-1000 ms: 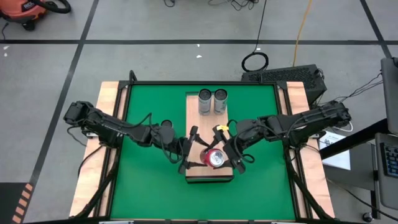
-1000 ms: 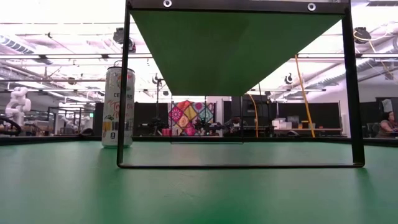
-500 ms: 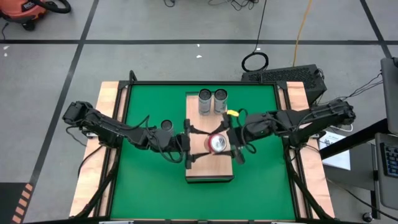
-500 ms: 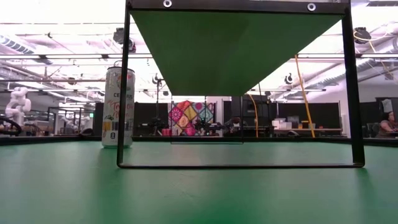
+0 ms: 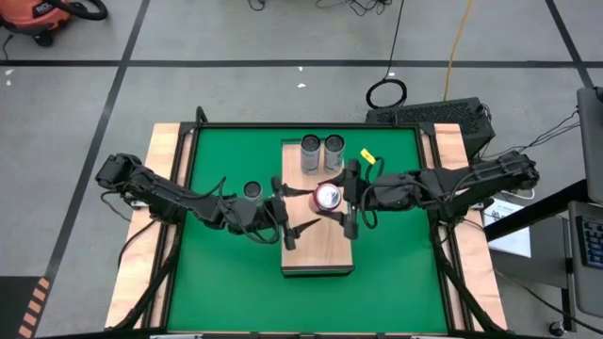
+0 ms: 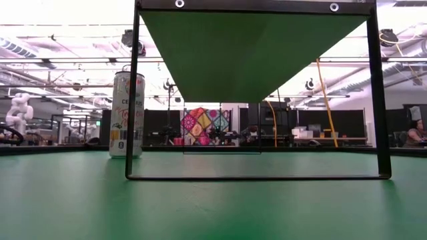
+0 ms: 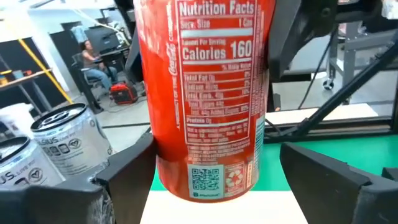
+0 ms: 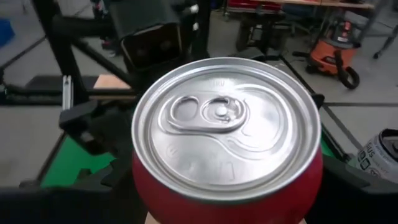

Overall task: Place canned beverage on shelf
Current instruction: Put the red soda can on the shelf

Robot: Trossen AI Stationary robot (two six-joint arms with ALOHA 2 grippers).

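A red can (image 5: 327,197) stands upright over the middle of the shelf (image 5: 316,252), a light-wood board. My right gripper (image 5: 337,199) reaches in from the table's right and is holding the can. My left gripper (image 5: 283,212) is open at the shelf's left edge. Its fingers (image 7: 118,180) stand on either side of the can's lower part (image 7: 211,155) without touching it. Two silver cans (image 5: 321,153) stand on the shelf's far end. My right gripper pinches the red can's upper side wall (image 7: 264,43) between its two fingers (image 7: 285,37), which come in level from the table's right side. The can is upright, top up (image 8: 227,127). I cannot tell whether its base (image 7: 208,194) rests on the board or hangs just over it.
A tall white can (image 5: 252,191) stands on the green table left of the shelf and also shows in the low view (image 6: 127,113). The shelf's black frame (image 6: 131,100) raises it off the table. The shelf's near half is bare wood.
My right gripper has carried the red can from the shelf's near end toward the far edge, to about the shelf's middle, and the can now stands upright. My left gripper has followed toward the far edge, staying open beside the can.
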